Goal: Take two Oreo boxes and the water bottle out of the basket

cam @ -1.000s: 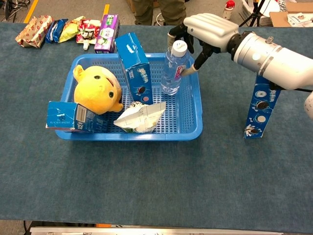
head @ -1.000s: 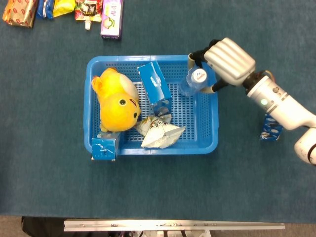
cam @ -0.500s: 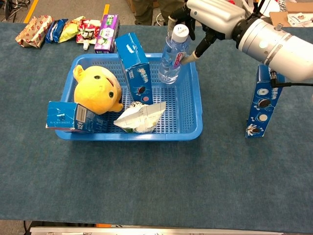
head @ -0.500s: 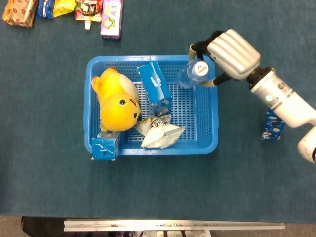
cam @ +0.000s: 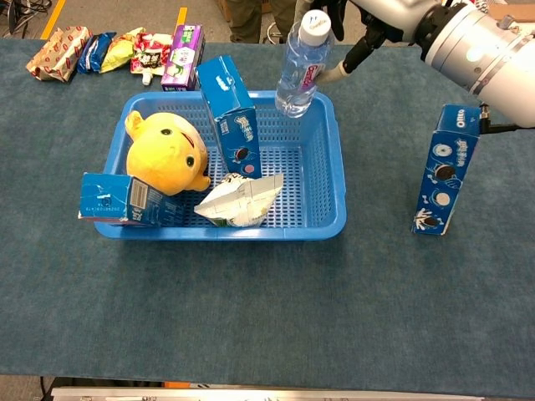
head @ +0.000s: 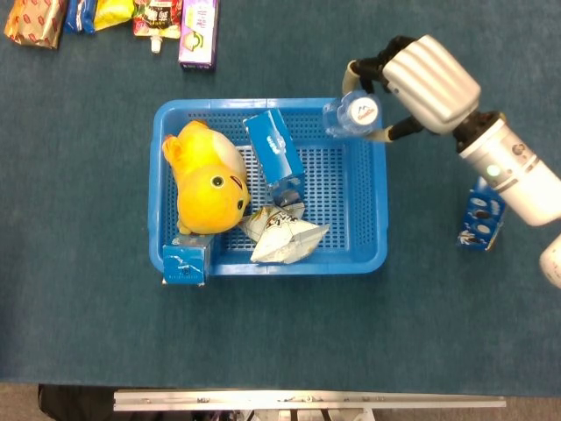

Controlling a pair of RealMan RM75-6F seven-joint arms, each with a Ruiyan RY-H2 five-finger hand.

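My right hand (head: 427,81) (cam: 380,10) grips the clear water bottle (head: 351,114) (cam: 300,67) near its white cap and holds it tilted above the far right rim of the blue basket (head: 366,254) (cam: 330,219). One blue Oreo box (head: 274,154) (cam: 228,114) stands upright inside the basket. Another Oreo box (head: 482,213) (cam: 443,180) stands on the table right of the basket. A further blue box (head: 184,264) (cam: 119,200) lies on the basket's near left corner. My left hand shows in neither view.
A yellow plush toy (head: 208,181) (cam: 168,154) and a crumpled white packet (head: 282,234) (cam: 238,199) lie in the basket. Several snack packs and a purple carton (head: 198,33) (cam: 184,57) sit along the far left of the blue table cover.
My right hand has lifted the water bottle up out of the basket and carried it toward the far right rim. The Oreo boxes have stayed where they were.
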